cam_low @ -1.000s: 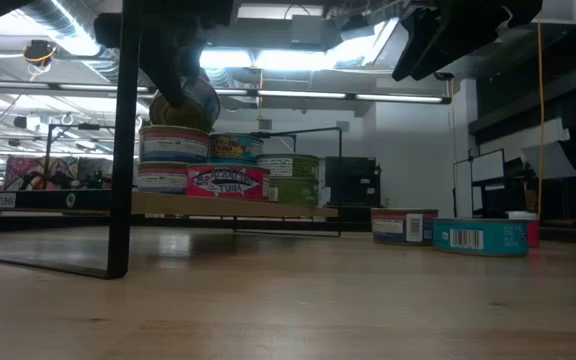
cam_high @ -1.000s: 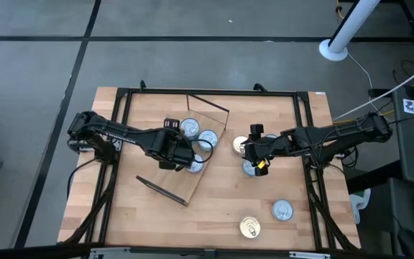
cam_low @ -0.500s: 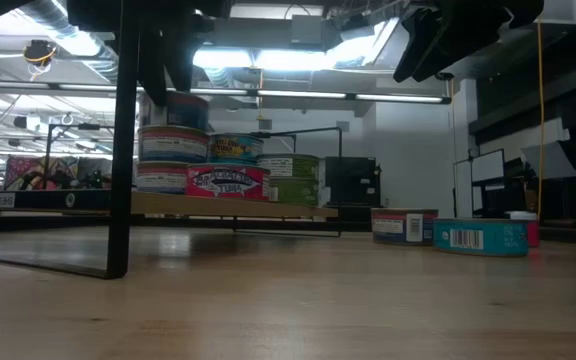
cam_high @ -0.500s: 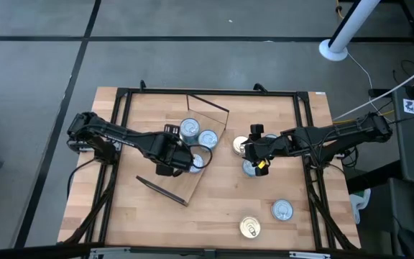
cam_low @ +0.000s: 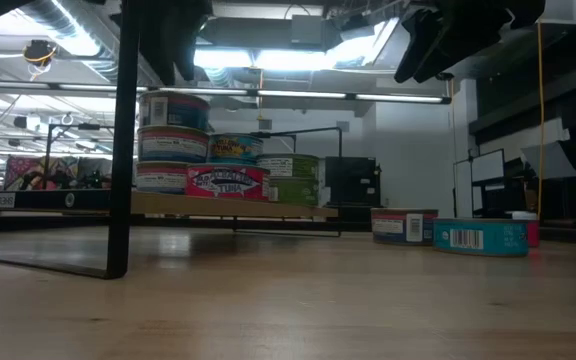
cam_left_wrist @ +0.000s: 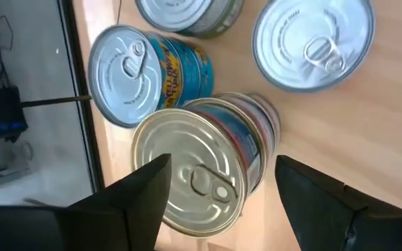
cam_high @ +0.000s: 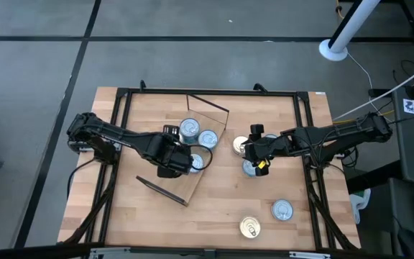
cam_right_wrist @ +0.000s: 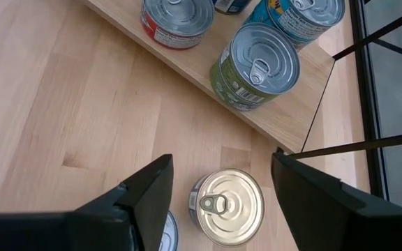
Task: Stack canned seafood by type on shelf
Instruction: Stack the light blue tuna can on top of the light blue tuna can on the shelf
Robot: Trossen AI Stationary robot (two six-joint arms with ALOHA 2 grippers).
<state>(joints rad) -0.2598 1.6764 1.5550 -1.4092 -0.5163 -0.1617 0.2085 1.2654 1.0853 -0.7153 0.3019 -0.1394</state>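
Hovering left pincer (cam_left_wrist: 215,192): standing wide around, not gripping, the three-tin stack (cam_low: 173,140).
Risking: snagging top tin (cam_left_wrist: 194,164), toppling stack at shelf's (cam_low: 238,209) ten o'clock.
Waiting right pincer (cam_right_wrist: 218,183): wide, empty.

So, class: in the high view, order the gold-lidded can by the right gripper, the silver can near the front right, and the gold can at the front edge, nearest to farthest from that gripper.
From the right gripper:
1. Gold-lidded can, just left of it.
2. Silver can, front right.
3. Gold can, front edge.

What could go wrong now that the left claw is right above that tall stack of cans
The left claw, open, hangs just over the three-high stack on the shelf; a finger catching the top can on withdrawal could topple it onto neighbouring cans. The right claw hovers open over a loose gold-lidded can.
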